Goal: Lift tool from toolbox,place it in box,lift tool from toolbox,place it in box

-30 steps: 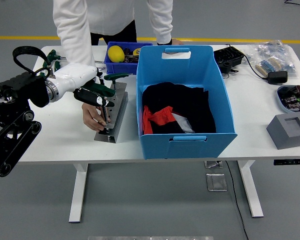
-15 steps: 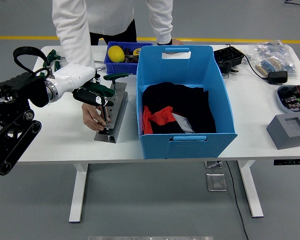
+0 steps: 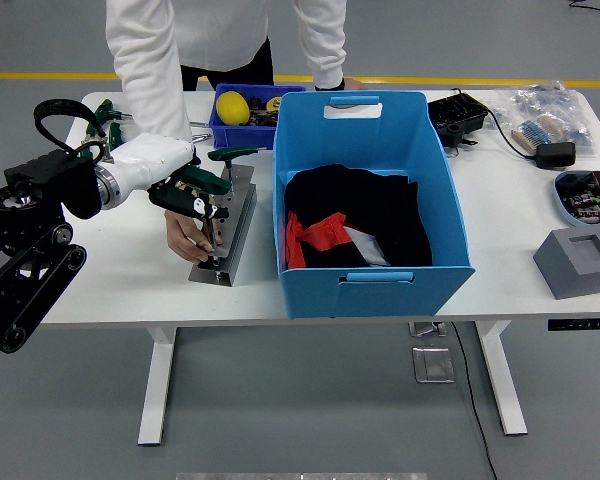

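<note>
No tool shows in your blue box yet, only dark and red cloth, while your left hand curls its fingers on a green-handled tool over the grey toolbox, so both lifts and placements remain.

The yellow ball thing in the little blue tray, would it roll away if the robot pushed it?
Probably only a little. The yellow object looks rounded, so it would likely roll easily on a flat surface. But it sits inside the small blue tray with other items, so the walls would probably stop it. It looks light for its size, though that cannot be confirmed.
</note>
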`<state>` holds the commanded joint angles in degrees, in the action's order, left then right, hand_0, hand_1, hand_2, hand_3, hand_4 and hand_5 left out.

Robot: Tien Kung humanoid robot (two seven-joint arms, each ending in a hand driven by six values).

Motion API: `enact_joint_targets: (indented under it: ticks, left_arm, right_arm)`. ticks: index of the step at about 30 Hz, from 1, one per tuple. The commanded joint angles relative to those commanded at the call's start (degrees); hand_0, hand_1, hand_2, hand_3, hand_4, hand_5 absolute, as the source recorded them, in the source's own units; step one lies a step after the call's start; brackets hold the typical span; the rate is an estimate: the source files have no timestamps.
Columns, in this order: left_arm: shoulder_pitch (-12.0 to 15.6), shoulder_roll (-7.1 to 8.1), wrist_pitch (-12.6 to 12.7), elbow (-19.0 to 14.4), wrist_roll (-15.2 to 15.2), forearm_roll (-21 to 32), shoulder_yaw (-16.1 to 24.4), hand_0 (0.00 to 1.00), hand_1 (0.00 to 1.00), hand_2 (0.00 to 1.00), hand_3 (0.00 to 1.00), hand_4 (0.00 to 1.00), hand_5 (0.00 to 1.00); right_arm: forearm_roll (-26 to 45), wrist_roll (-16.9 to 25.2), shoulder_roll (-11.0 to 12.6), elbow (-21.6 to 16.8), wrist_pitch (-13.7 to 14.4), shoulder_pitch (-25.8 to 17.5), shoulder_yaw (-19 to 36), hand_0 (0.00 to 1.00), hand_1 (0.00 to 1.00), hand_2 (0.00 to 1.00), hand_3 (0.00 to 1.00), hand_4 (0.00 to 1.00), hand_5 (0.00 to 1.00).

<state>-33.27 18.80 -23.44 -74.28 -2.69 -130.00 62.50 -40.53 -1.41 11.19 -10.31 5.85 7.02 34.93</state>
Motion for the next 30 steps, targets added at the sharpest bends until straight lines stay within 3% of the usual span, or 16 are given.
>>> enact_joint_targets:
  ticks: [8,21,25,26,30]
  left_arm:
    - [-0.12,0.08,2.95,0.83,-0.53,0.00,-0.83,0.174,0.002,0.006,0.117,0.998,0.755]
    - [-0.55,0.59,10.06,0.06,-0.11,0.00,-1.41,0.151,0.002,0.002,0.081,0.998,0.756]
    - [-1.00,1.02,10.97,-0.99,-0.34,0.00,-1.72,0.151,0.002,0.002,0.081,0.998,0.756]
    - [-1.12,1.11,10.95,-1.20,-0.38,0.00,-1.78,0.149,0.002,0.002,0.078,0.926,0.789]
    - [-1.55,1.66,10.96,-2.14,-0.44,0.00,-2.12,0.149,0.002,0.002,0.078,0.926,0.789]
  right_arm:
    - [-0.02,-0.01,0.00,0.00,0.01,-0.15,-0.12,0.667,0.660,0.714,0.589,0.866,0.685]
    - [0.28,0.09,0.08,0.00,0.10,-0.09,-0.18,0.666,0.659,0.713,0.589,0.866,0.683]
    - [0.27,0.09,0.10,0.00,0.10,-0.04,-0.09,0.666,0.659,0.713,0.589,0.866,0.683]
    - [0.21,0.08,0.10,0.00,0.11,-0.03,-0.01,0.666,0.659,0.713,0.588,0.865,0.683]
    - [-0.04,0.03,0.13,0.00,0.11,0.00,0.18,0.666,0.659,0.713,0.588,0.865,0.683]
